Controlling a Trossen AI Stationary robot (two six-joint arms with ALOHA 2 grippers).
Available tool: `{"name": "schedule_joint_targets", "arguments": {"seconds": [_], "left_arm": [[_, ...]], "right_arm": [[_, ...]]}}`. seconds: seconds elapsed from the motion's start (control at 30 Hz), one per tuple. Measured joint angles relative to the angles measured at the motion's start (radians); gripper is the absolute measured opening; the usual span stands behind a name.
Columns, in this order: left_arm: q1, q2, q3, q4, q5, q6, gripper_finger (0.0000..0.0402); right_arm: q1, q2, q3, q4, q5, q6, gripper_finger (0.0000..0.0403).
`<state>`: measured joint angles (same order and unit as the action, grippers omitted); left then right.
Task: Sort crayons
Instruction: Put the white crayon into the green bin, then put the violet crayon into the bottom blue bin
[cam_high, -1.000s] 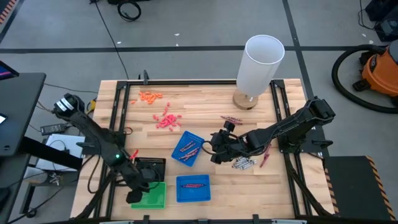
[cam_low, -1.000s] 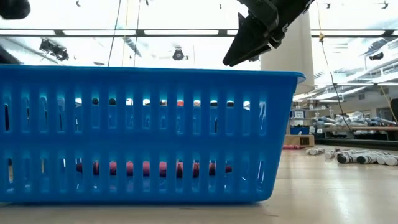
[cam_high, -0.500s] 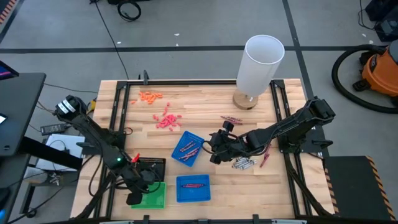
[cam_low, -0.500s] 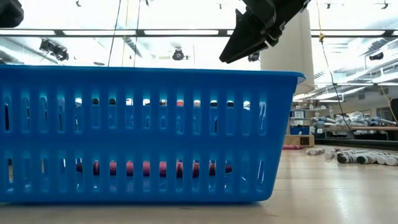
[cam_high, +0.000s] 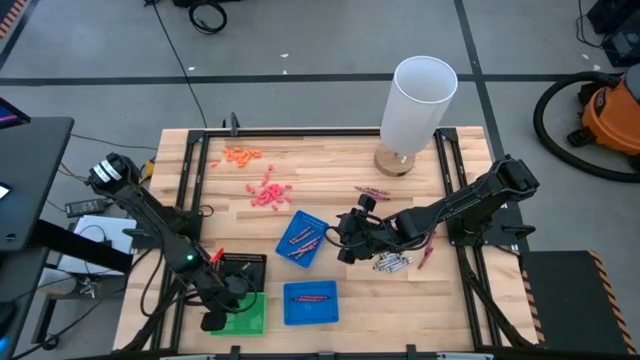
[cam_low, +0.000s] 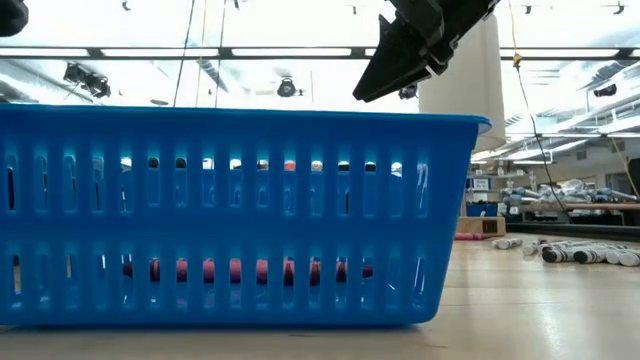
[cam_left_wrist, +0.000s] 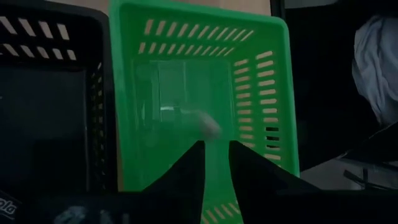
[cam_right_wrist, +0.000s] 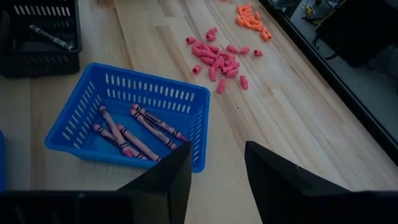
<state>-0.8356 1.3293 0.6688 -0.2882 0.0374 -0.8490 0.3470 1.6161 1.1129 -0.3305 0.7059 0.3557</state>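
Left gripper jaws slightly parted over green tray; right gripper open, empty.

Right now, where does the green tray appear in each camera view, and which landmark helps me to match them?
High view: the green tray sits at the table's front edge, on the left side.
Low view: not in it.
Left wrist view: it fills the middle.
Right wrist view: not in it.
Landmark: the black tray right beside it, also seen in the left wrist view.

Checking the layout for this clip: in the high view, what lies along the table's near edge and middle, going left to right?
Green tray → lower blue tray → right gripper → grey crayons → a lone red crayon.
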Motion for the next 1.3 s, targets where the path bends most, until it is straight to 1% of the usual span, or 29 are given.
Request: {"name": "schedule_joint_targets", "arguments": {"seconds": [0.17,0.37,0.47,0.57,0.77,0.87,0.93,1.1,1.3], "left_arm": [[0.0,0.0,0.0,0.0,-0.001,0.0,0.0103],[0.0,0.0,0.008,-0.006,0.008,0.004,0.0105],[0.0,0.0,0.042,-0.012,0.009,0.032,0.0105],[0.0,0.0,0.102,-0.085,0.007,0.075,0.0105],[0.0,0.0,0.218,-0.263,-0.082,0.186,0.0105],[0.004,-0.001,0.249,-0.325,-0.133,0.232,0.0105],[0.01,-0.001,0.255,-0.339,-0.153,0.265,0.0105],[0.041,-0.001,0.255,-0.339,-0.157,0.338,0.0105],[0.101,-0.001,0.255,-0.35,-0.2,0.364,0.0105]], "right_arm": [[0.0,0.0,0.0,0.0,0.0,0.0,0.0156],[0.0,0.0,0.0,-0.001,0.0,-0.011,0.0156],[0.0,0.0,0.0,-0.001,0.0,-0.013,0.0156],[0.0,0.0,0.0,-0.011,0.006,-0.017,0.0156],[0.0,0.0,0.0,-0.082,0.01,0.01,0.0156],[0.0,0.0,0.0,-0.141,0.013,0.035,0.0156],[0.0,0.0,0.0,-0.184,0.031,0.058,0.0156],[0.0,0.0,0.0,-0.265,0.082,0.095,0.0156],[-0.002,0.0,0.0,-0.276,0.094,0.088,0.0156]]}}
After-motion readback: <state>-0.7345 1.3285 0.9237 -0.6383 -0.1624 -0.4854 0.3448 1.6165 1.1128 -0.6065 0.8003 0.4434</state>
